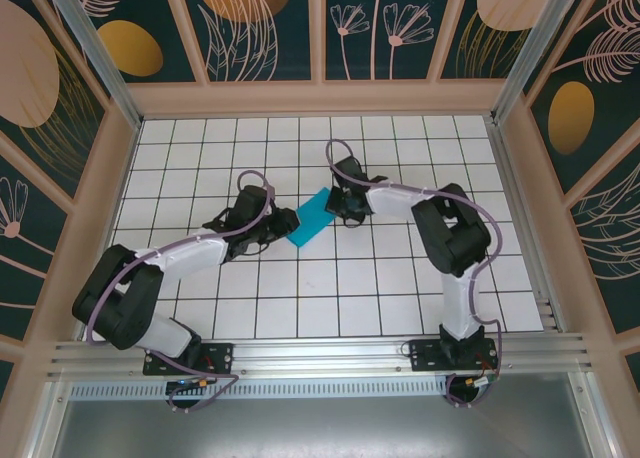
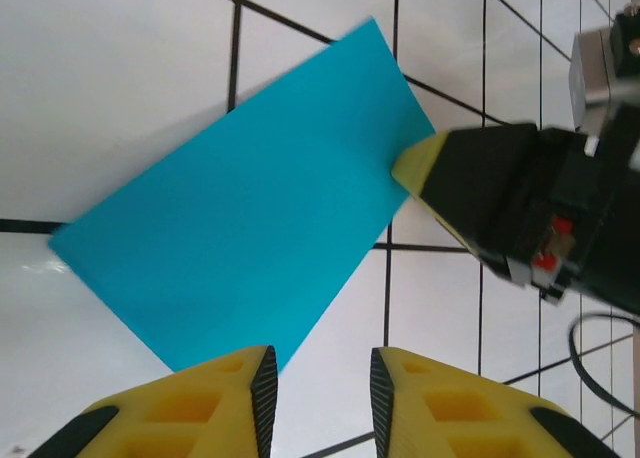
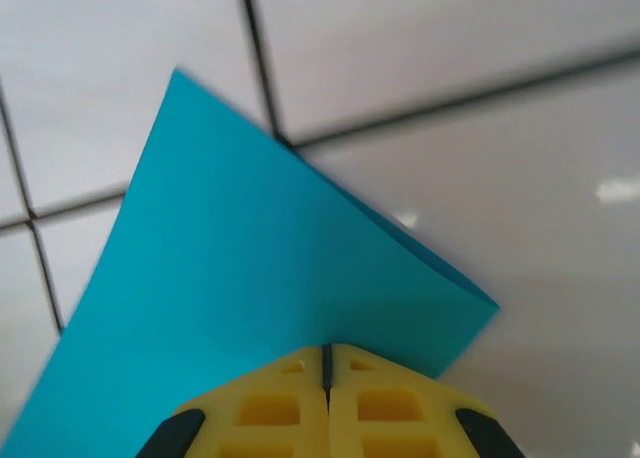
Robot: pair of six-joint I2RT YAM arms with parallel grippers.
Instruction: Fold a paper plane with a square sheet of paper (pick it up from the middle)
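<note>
Yellow-fingered right tool [image 3: 327, 356] clamps shut on the far-right edge of the thin bright cyan-blue paper sheet [image 2: 250, 208], likely anchoring it mid-way across the white-tiled bench [image 1: 400, 298] so the part-open, empty left tool [image 2: 320, 373], just beside its near corner, can work it.

The square sheet of paper [image 1: 310, 221] is plain, bright cyan-blue and unmarked. It is doubled over, so it reads as a long rectangle rather than a square. It lies slantwise on the white tiles [image 1: 300, 308], near the middle of the table, crossing a dark grid line. Seen from my right wrist, 2 layers show at 1 corner. My right gripper [image 3: 327, 350] is pinched closed on its upper-right edge.
</note>
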